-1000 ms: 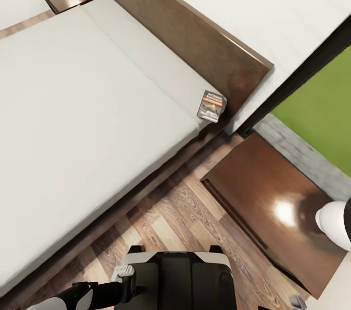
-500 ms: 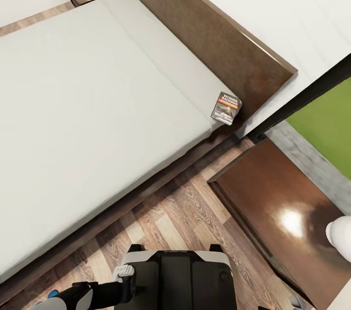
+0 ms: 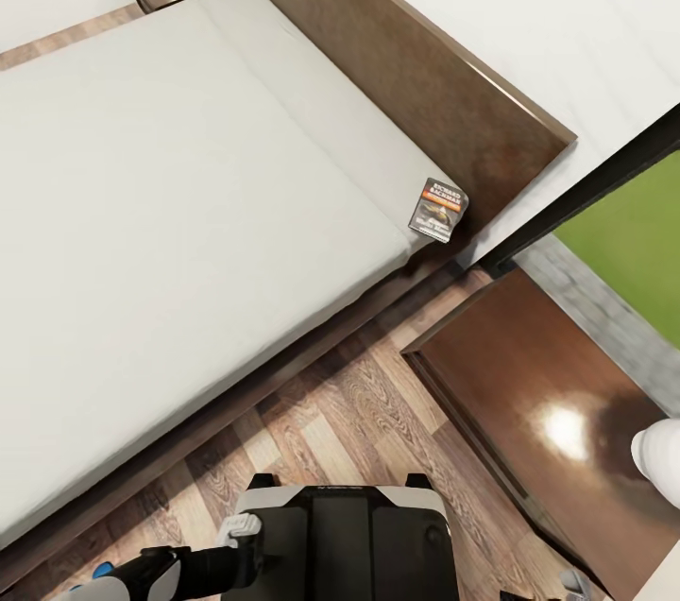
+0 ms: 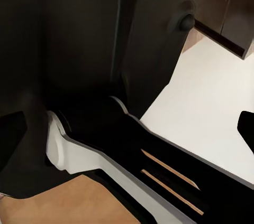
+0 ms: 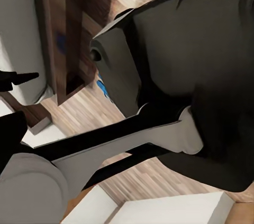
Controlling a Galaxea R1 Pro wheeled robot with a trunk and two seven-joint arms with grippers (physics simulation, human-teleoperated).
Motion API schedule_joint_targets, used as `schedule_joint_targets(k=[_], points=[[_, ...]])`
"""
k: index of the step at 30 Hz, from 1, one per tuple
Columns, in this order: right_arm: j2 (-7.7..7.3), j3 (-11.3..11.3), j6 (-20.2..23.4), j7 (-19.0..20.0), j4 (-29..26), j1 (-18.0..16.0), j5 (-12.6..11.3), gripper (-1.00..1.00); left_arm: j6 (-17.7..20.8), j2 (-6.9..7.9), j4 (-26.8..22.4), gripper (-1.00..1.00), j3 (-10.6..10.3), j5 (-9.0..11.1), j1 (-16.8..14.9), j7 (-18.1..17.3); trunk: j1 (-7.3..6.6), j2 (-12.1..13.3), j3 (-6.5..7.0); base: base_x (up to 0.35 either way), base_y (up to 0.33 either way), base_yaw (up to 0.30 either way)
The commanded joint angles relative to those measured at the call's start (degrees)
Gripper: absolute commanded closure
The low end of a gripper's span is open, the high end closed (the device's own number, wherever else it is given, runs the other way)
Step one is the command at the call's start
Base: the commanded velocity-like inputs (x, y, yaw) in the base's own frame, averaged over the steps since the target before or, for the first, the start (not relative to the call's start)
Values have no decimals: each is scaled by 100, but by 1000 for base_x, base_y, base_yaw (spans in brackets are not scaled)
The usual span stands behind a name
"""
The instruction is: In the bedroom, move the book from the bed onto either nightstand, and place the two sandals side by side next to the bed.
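Head view, left to right: bed [image 3: 142,204]; book [image 3: 438,209] lying at its near-right mattress corner; nightstand [image 3: 548,412] right, beside the bed. Both hands are empty. Risk: a careless reach nudges the book off the corner.

The one thing carrying print is the book [image 3: 438,210], a small paperback lying on the near corner of the bed [image 3: 170,204] mattress, close against the headboard [image 3: 416,81], well ahead of the robot's folded arms in the head view. Its dark cover has two short lines of white lettering at the top, above an orange band and a dark picture, with more pale lettering lower down. At this size the letters are too small and blurred to read for certain. Nothing else in the head view or either wrist view bears readable words, numbers or signs.
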Motion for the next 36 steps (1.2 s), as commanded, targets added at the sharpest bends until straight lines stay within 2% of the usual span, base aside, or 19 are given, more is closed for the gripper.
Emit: schedule_joint_targets(k=[1,3,5,7,8,10,13,19,22,27,29,31,34,36], points=[[2,20,75,22,-105,-1,-42,-100,58,-17,-8,-100,50,-30,0,-24,3,-8,-6,0,0,0],[0,20,122,23,-406,-1,-42,-100,58,-49,-11,-100,53,-30,0,-24,3,-8,-6,0,0,0],[-1,21,372,25,-989,-1,-47,-100,59,-87,-13,-100,55,-30,0,-19,3,-8,-6,0,0,0],[-1,26,1062,71,-1734,-1,-49,-100,59,-107,-13,-100,56,-30,0,-17,3,-8,-6,0,0,0],[-1,27,1262,108,-1931,-1,-49,-100,59,-110,-13,-100,56,-30,0,-17,3,-8,-6,0,0,0],[-2,28,2036,352,-2729,-1,-50,-100,59,-117,-14,-100,56,-30,0,-8,3,-8,-6,0,0,0],[-2,27,2696,668,-3478,-1,-50,-100,59,-120,-14,-100,56,-30,0,9,3,-8,-6,0,0,0],[-2,29,3360,973,-4192,-1,-80,-100,57,-121,-14,-100,54,-30,0,18,3,-8,-6,0,0,0],[-2,35,3869,1095,-4681,-1,-109,-100,52,-161,-14,-100,55,-30,0,19,3,-8,-6,0,0,0],[-2,26,4466,1126,-5316,-1,-117,-100,50,-197,-14,-100,56,-30,0,19,3,-8,-6,0,0,0],[3,22,4544,1107,-5415,-1,-99,-100,50,-203,-14,-100,56,-30,0,19,3,-8,-6,0,0,0],[12,11,4578,1071,-5455,-1,-84,-100,50,-203,-14,-100,56,-30,0,19,3,-8,-6,0,0,0],[15,-28,4602,745,-5472,-1,-67,-100,50,-207,-14,-100,57,-30,0,19,3,-8,-6,0,0,0],[11,-72,4607,280,-5475,-1,-69,-100,50,-208,-14,-100,57,-30,0,19,3,-8,-6,0,0,0]])
